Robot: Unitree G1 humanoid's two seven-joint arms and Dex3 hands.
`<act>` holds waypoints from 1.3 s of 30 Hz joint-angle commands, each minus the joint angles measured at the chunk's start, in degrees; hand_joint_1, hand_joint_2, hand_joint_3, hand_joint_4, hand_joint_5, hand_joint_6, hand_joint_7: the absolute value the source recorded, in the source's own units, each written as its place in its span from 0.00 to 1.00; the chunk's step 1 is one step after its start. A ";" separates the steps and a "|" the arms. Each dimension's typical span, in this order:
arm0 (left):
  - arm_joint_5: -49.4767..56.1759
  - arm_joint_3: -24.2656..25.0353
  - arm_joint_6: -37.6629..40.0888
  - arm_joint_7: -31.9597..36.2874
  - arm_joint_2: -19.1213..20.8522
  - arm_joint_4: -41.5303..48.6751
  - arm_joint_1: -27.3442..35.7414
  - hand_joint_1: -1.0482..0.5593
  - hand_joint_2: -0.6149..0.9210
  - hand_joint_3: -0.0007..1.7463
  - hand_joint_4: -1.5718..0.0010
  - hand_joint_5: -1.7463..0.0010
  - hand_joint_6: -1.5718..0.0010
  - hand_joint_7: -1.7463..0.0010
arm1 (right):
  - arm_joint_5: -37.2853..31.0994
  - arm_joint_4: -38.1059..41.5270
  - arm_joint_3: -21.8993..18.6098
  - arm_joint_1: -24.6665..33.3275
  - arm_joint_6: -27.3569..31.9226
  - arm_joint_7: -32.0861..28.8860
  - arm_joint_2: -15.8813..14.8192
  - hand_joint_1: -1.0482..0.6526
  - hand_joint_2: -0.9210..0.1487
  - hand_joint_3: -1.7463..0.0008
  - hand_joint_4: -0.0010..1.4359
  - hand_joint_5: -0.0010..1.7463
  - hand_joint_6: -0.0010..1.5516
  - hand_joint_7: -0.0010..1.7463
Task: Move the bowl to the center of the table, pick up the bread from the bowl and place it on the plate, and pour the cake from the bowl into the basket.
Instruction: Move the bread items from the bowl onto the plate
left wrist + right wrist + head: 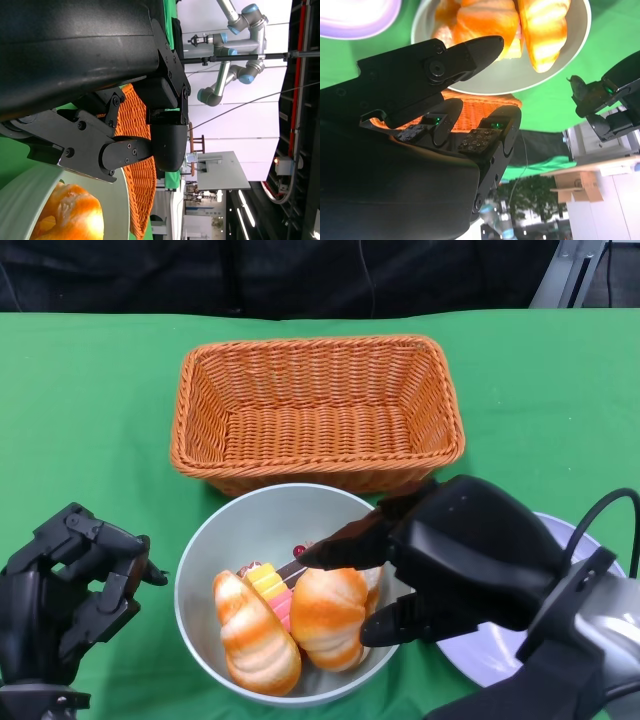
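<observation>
The grey bowl (258, 525) sits on the green table just in front of the wicker basket (315, 410). In it lie two golden bread rolls, one on the left (255, 635) and one on the right (325, 615), with a yellow and pink cake (268, 585) between them. My right hand (450, 560) hovers over the bowl's right side, its fingers spread around the right roll without clearly touching it. The right wrist view shows the bowl (520, 75) and rolls (542, 30) beyond the parted fingers (470, 55). My left hand (70, 585) waits empty to the left of the bowl.
A lavender plate (490, 655) lies at the lower right, mostly covered by my right forearm. The basket holds nothing. Green cloth stretches out on both sides of the basket. The left wrist view catches the basket (137, 185) and the bowl's rim (30, 195).
</observation>
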 commanded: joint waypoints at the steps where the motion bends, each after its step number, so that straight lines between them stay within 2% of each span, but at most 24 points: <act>1: -0.39 -0.22 0.25 0.34 0.00 -1.53 1.05 0.59 0.87 0.36 0.47 0.13 0.45 0.30 | -1.86 2.18 0.99 0.17 -1.94 -2.98 0.80 0.19 0.08 1.00 0.53 0.09 0.48 0.00; 11: -0.28 -0.47 1.14 0.92 -0.31 -3.89 2.08 0.59 0.92 0.29 0.47 0.14 0.44 0.31 | -7.97 8.44 3.89 0.23 -5.51 -10.22 2.82 0.17 0.07 1.00 0.52 0.06 0.45 0.00; 17: -1.54 -0.62 2.13 -0.08 -0.03 -4.83 2.60 0.59 0.92 0.28 0.46 0.15 0.43 0.33 | -10.88 9.62 5.01 -0.41 -6.85 -10.31 2.32 0.17 0.07 1.00 0.47 0.03 0.44 0.00; 23: -1.01 -0.57 0.56 -0.26 0.08 -4.33 2.60 0.59 0.93 0.28 0.47 0.13 0.46 0.30 | -14.44 9.52 6.05 -1.23 -6.42 -6.87 1.79 0.17 0.07 1.00 0.43 0.01 0.42 0.00; 36: -1.57 -1.24 0.12 -0.90 -0.53 -5.86 3.86 0.58 0.92 0.28 0.50 0.10 0.48 0.28 | -18.97 12.20 8.08 -2.54 -7.28 -6.38 1.69 0.13 0.08 1.00 0.42 0.00 0.43 0.00; 39: -1.20 -1.55 0.71 -0.51 -0.62 -6.71 4.46 0.58 0.93 0.27 0.50 0.10 0.48 0.28 | -20.17 13.40 8.65 -2.81 -7.70 -7.99 2.02 0.13 0.09 1.00 0.43 0.00 0.43 0.00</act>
